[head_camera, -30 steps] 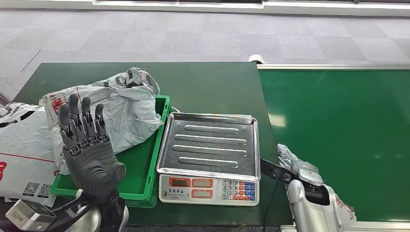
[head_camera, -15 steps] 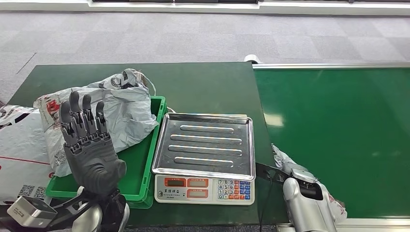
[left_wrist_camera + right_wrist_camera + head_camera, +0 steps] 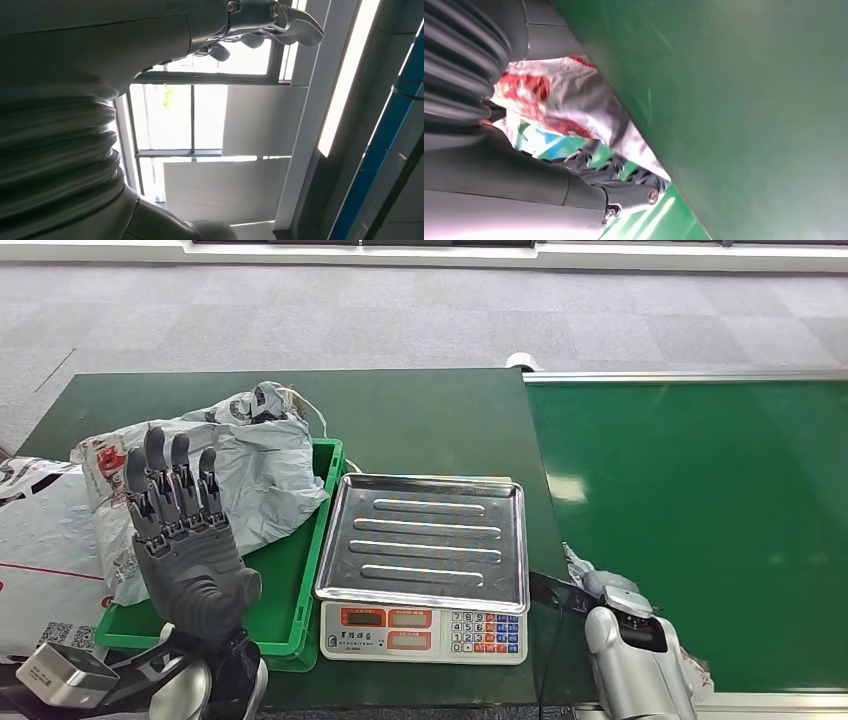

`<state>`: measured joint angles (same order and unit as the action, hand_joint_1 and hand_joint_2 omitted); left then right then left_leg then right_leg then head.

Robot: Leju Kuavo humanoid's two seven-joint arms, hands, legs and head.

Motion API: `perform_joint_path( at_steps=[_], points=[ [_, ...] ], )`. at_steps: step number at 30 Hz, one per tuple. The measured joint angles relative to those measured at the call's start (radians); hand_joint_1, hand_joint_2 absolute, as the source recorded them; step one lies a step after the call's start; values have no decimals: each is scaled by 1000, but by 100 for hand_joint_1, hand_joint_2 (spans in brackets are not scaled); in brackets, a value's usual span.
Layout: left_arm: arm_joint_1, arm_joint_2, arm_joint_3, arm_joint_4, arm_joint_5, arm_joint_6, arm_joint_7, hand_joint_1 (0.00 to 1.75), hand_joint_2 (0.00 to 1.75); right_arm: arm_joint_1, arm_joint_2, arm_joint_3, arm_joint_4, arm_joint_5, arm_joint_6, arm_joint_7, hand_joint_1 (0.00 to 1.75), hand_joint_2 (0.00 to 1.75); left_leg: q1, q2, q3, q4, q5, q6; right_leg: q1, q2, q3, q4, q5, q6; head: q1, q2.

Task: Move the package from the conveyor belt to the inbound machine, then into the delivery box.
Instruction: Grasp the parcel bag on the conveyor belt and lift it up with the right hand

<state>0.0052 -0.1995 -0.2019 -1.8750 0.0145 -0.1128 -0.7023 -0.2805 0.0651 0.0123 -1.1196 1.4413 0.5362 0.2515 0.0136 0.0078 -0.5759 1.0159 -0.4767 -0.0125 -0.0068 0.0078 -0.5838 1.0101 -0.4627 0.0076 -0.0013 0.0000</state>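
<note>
- Grey carpet tiles stretch behind a dark green bench (image 3: 420, 415), and a green conveyor belt (image 3: 700, 520) runs off from the bench's right side.
- On the bench sits a weighing scale with a ribbed steel pan (image 3: 425, 540) and a keypad front (image 3: 425, 630), the inbound machine of the task.
- Just left of the scale lies a green tray (image 3: 300, 580), the delivery box, with a crumpled grey plastic bag (image 3: 250, 475) draped over its far left part and spilling onto the bench.
- More white parcels with printed labels (image 3: 40, 560) lie at the bench's left edge.
- The left hand (image 3: 185, 550) is raised in front of the tray, palm toward the camera, fingers straight and pointing up, close together, holding nothing; in the left wrist view its fingers (image 3: 280, 20) stand out against ceiling lights and windows.
- The right hand (image 3: 625, 615) is low at the near left corner of the belt, just right of the scale, mostly hidden behind its silver wrist.
- The package (image 3: 590, 575), a soft grey and white bag with red print, lies on the belt under that hand; its crumpled end pokes out toward the scale, and its long axis appears to run from there back toward the robot.
- In the right wrist view the dark fingers (image 3: 614, 172) curl around the package (image 3: 569, 105), pressing it against the palm, with the belt surface (image 3: 749, 100) alongside.
</note>
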Motion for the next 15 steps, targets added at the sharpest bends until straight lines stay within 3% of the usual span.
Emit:
perform_joint_path(
  at_steps=[15],
  points=[
    [2, 0, 11, -1, 0, -1, 0, 0, 175, 16, -4, 9, -16, 1, -16, 3, 175, 175, 0, -1, 0, 0, -1, -1, 0, 0, 0, 0, 0, 0, 0, 0]
  ],
)
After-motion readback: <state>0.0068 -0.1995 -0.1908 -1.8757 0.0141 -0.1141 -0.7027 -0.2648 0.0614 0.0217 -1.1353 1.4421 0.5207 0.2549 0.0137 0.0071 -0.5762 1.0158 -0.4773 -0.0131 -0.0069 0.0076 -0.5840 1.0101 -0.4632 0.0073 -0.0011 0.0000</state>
